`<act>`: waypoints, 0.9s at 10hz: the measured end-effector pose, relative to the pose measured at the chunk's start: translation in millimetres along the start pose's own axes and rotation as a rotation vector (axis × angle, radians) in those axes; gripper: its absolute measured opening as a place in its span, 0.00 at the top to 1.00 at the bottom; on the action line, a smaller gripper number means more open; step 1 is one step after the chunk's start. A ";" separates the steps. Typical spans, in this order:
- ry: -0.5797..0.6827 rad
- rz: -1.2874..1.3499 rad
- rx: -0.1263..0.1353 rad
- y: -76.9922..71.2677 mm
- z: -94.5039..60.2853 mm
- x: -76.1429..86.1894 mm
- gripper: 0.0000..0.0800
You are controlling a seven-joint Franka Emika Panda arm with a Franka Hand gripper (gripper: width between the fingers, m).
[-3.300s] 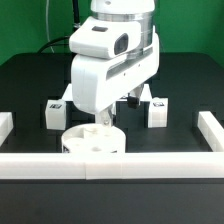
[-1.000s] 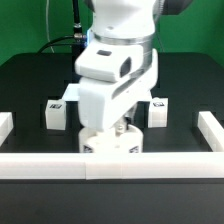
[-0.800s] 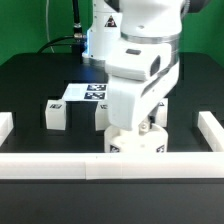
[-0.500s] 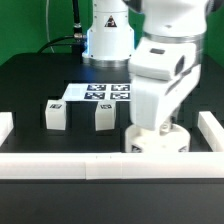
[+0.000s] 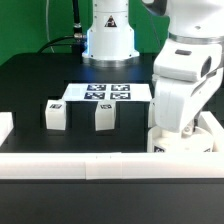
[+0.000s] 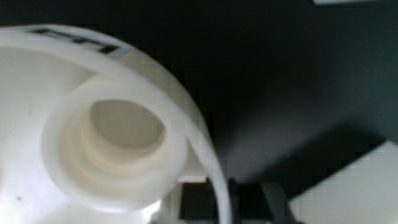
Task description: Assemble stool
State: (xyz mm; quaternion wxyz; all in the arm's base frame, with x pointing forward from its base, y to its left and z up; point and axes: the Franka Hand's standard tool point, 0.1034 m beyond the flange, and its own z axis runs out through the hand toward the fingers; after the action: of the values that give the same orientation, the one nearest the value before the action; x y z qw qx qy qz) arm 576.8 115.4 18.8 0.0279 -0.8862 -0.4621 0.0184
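the seat [image 5: 170,146] of the stool sits on the black worktop [image 5: 30,85] in the front corner at the exterior view's right. it is tucked against the long white front rail [image 5: 80,165] and close to the short side rail [image 5: 212,124]. the arm [image 5: 185,75] leans down over it and covers only the back part of its top, so much of the top and the seat's low white wall show from outside.

in the wrist view the seat fills most of the picture: a pale ring with a round hole [image 6: 125,125] and part of a black tag [image 6: 80,40] on its surface. the gripper [image 6: 226,200] is pressed together on the seat's thin rim. the rim appears to run between the two dark fingers [image 6: 199,200], though that view is blurred.

two blocky white legs [image 5: 56,115] stand upright near the middle of the worktop, side by side but apart (each shows a small tag on its face). the second one [image 5: 104,117] is nearer the centre. behind them the marker board [image 5: 105,93] lies flat, in front of the arm's white base [image 5: 108,35] at the back edge. a short rail end [image 5: 5,126] sits at the front corner on the exterior view's left.
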 end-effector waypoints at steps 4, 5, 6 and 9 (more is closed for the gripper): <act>-0.001 0.023 -0.003 1.1 -2.8 -0.2 0.69; 0.003 0.043 -0.012 0.4 -12.4 -0.5 0.47; 0.005 0.041 -0.015 -0.2 -19.8 -0.4 0.47; -0.011 0.046 -0.017 3.8 -50.6 -4.3 0.19</act>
State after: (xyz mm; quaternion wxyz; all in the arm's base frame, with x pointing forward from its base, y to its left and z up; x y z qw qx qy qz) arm 580.4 108.0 69.0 0.0176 -0.8966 -0.4420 0.0201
